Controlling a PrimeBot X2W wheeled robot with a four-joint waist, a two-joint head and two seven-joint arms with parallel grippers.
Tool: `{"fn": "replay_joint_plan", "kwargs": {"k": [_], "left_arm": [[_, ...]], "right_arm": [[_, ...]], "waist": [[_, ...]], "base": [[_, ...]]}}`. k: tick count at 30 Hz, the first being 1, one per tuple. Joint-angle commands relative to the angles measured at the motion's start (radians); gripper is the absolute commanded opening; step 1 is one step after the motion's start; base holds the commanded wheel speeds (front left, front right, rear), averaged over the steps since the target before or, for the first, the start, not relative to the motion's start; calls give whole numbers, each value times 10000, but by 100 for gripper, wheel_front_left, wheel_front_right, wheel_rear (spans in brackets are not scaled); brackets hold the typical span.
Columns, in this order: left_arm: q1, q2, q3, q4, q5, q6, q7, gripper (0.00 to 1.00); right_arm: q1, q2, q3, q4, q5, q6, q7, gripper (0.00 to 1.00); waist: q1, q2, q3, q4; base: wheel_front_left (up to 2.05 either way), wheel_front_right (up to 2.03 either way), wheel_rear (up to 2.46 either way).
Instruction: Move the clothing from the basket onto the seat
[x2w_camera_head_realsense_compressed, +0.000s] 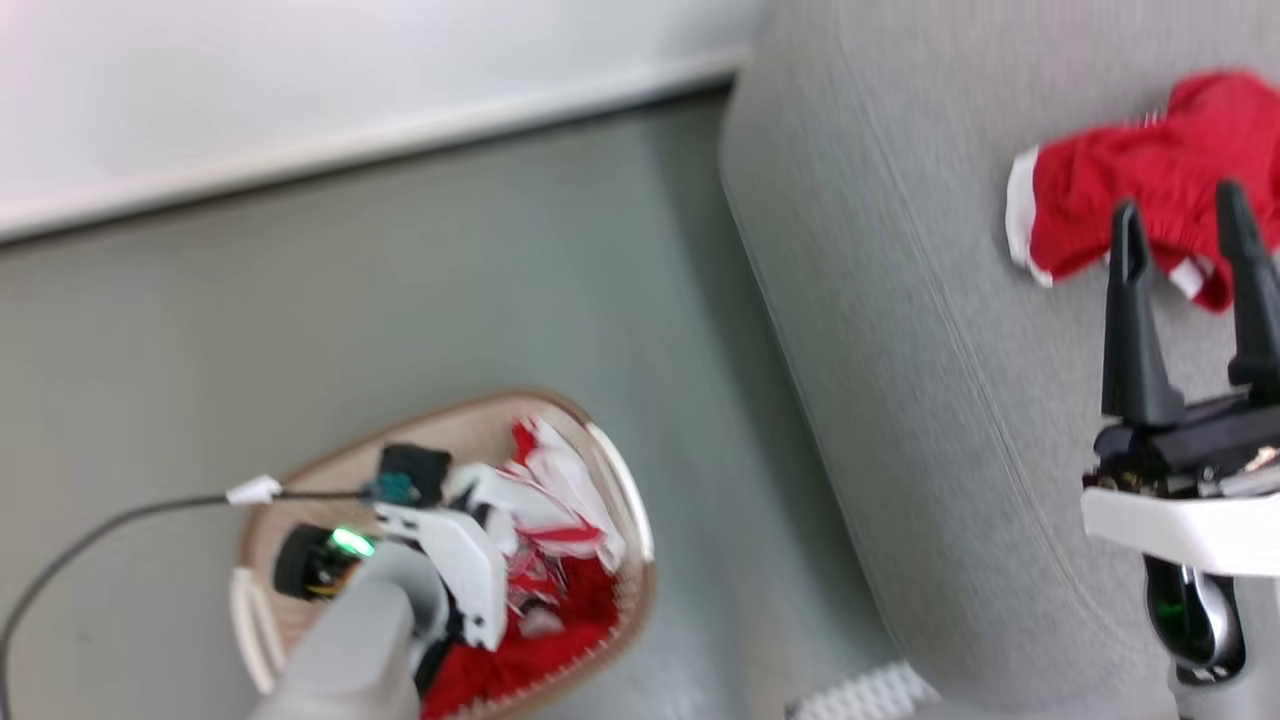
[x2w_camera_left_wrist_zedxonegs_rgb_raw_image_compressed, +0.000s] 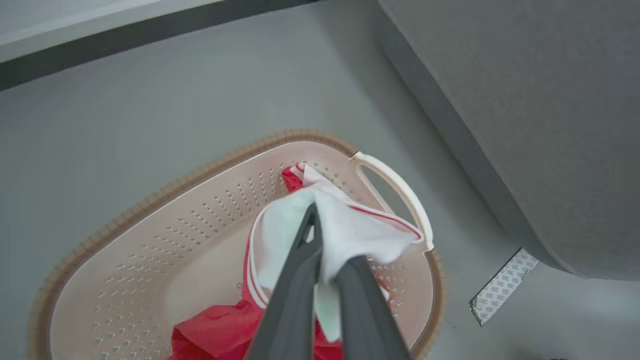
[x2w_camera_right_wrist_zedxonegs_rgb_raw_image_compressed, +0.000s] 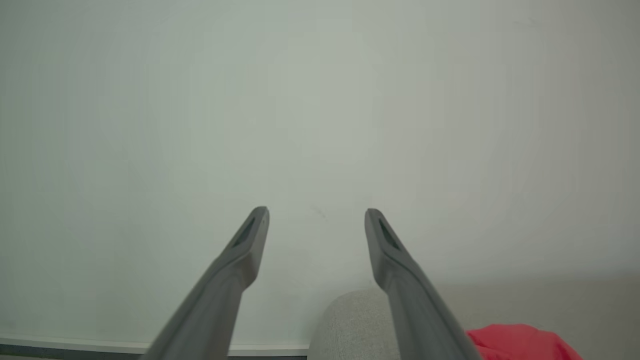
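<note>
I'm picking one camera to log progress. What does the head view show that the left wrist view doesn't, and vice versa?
Head view alone: a red garment lying on the seat, the open right gripper near it. Left wrist view alone: the left gripper shut on a white garment panel, and rows of holes in the basket. Both: the basket, red clothing in it, the grey seat's edge and the floor.

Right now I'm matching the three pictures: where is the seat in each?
Head view: the seat takes the right side.
Left wrist view: the seat is upper right.
Right wrist view: the seat is at the bottom, right of centre.
Shared landmark: the pale skirting at the wall's foot.
</note>
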Motion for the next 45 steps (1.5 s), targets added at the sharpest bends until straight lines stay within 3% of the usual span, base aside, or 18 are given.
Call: {"fn": "replay_joint_plan", "kwargs": {"k": [1,13,22,35,40,45], "left_arm": [[252,-31,-145,-156,-209,17,-111,0],[1047,265,-1569,-2479,-1640,18,-594,0],[1325,763,-1507,-4944,-1995,18,-589,0],[720,1229,-1195,-8241,-2011,671,93,0],[668,1333,-1188,-8898,-2084,834,464,0],[645,1291,-1259,-9123,-2136,885,624,0]], "right_arm": [[209,-151,-63,80,-60,-24,-32,100],[1293,-604,41,594,72,-24,-30,100],[1936,-671,282,997,202,-24,-30,100],[2341,-653,788,1364,440,-25,-30,100],[2352,-929,1813,1529,746,-26,-30,100],[1816,-1800,3976,1487,1288,-25,-11,100]], "waist": [[3,0,-1303,903],[3,0,-3191,2161],[3,0,-4220,2714],[3,0,-4604,2904],[3,0,-4635,2829],[3,0,-4595,2858]], "base": [[0,0,0],[0,0,0],[0,0,0],[0,0,0],[0,0,0],[0,0,0]]}}
